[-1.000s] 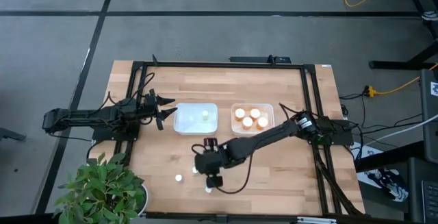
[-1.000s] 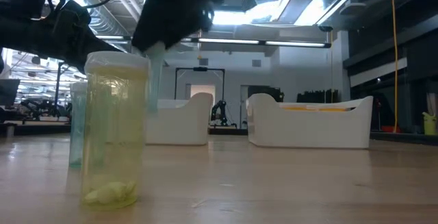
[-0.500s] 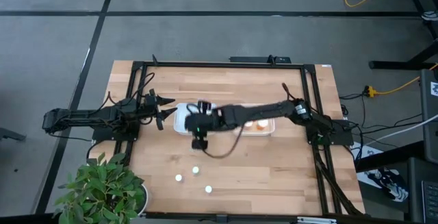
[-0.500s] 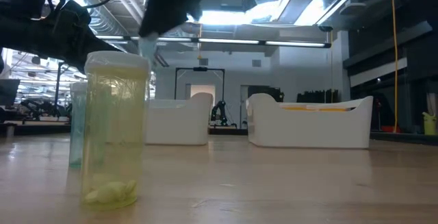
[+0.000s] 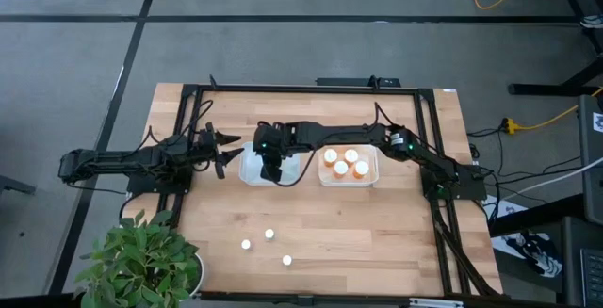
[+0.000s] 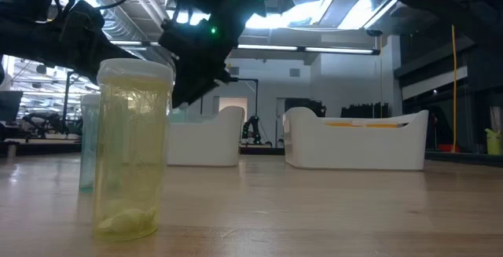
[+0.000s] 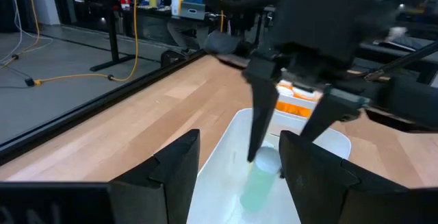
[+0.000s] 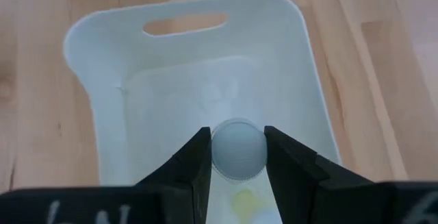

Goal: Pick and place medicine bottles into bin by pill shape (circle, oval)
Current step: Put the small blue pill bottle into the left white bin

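High view: right fingers inside left bin.

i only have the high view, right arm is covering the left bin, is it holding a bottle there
Observer: Yes. In the right wrist view the right gripper is shut on a small pale bottle, directly above the left bin.
Operator: is it inside the bin yet
Observer: The left wrist view shows the bottle's greenish body hanging down within the bin's walls.
Operator: anything else in that bin
Observer: Another pale bottle shows just under the held one.
Operator: left arm in the way
Observer: No, the left gripper is open beside the bin.
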